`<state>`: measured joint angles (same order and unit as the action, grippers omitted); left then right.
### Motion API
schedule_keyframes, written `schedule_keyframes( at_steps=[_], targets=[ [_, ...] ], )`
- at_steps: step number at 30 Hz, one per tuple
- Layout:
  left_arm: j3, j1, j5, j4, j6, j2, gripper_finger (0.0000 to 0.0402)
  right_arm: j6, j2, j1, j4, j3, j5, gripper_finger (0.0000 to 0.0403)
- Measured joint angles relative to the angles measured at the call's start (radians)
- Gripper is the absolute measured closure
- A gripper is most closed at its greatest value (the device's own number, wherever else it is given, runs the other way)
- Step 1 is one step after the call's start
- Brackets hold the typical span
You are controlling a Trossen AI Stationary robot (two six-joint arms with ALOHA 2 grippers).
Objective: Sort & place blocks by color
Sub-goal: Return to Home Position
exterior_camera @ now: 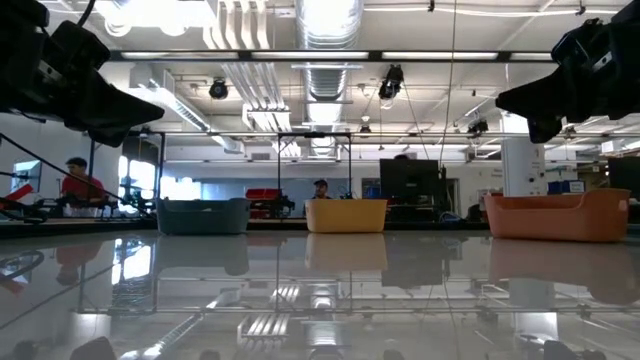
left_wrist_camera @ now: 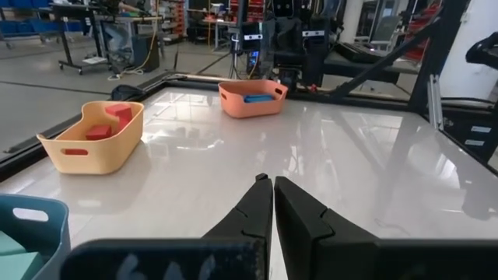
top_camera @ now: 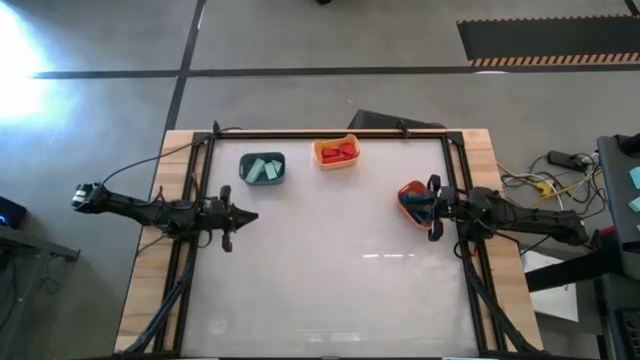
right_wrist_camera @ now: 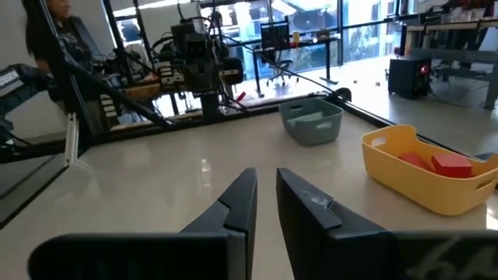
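Observation:
The blocks all lie inside bins. Mint green blocks [top_camera: 263, 168] are in the dark teal bin [top_camera: 245, 160], red blocks [top_camera: 338, 152] in the yellow-orange bin [top_camera: 336, 163], and blue blocks [top_camera: 409, 205] in the orange bin [top_camera: 408, 187]. My left gripper [top_camera: 252, 215] [left_wrist_camera: 270, 183] hangs shut over bare table near the left edge, pointing right. My right gripper [top_camera: 420, 206] [right_wrist_camera: 265, 175] hovers over the orange bin's right side, pointing left, with a narrow gap between its fingers. In the low view both arms sit high above the tabletop.
The teal and yellow-orange bins stand side by side near the far edge, and the orange bin is near the right edge. A dark frame rail [top_camera: 330, 133] borders the glossy white tabletop [top_camera: 330, 270]. The middle and near part of the table show no objects. People [exterior_camera: 78, 182] are in the room beyond.

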<state>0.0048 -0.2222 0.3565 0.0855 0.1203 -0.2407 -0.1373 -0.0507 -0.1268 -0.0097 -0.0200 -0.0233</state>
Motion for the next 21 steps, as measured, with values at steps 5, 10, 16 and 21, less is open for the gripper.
schedule_keyframes(
  at_steps=[5,10,16,21],
  targets=[
    [0.0,0.0,0.0,0.001,0.0,-0.021,0.0401,-0.001,-0.007,0.0,-0.002,0.0,0.0,0.036],
    [0.0,0.0,0.0,0.002,0.0,-0.042,0.0401,-0.001,-0.01,0.0,-0.003,0.0,0.0,0.036],
    [0.0,0.0,0.0,0.002,-0.001,-0.067,0.0401,-0.001,-0.01,0.0,-0.004,0.0,-0.001,0.036],
    [0.0,0.0,0.0,0.002,-0.001,-0.086,0.0401,-0.001,-0.01,0.0,-0.005,0.0,-0.001,0.036]
  ],
)
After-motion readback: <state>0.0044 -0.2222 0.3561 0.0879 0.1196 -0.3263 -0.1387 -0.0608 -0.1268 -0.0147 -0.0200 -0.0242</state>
